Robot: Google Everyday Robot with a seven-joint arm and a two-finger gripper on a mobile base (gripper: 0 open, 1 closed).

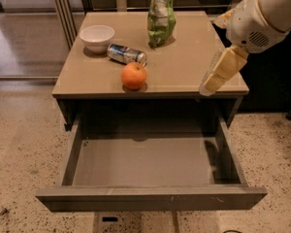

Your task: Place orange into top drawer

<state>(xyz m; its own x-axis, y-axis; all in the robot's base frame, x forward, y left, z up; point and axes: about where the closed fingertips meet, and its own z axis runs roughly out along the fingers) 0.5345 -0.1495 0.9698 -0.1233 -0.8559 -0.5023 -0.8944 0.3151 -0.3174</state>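
Note:
The orange sits on the tan cabinet top, near the front edge and left of centre, just in front of a lying can. The top drawer is pulled wide open below it, and its grey inside holds nothing. My gripper hangs from the white arm at the right, above the cabinet's front right corner and well to the right of the orange, apart from it.
A white bowl stands at the back left of the top. A crushed can lies behind the orange. A green chip bag stands at the back centre. Speckled floor surrounds the cabinet; metal rails rise at the back left.

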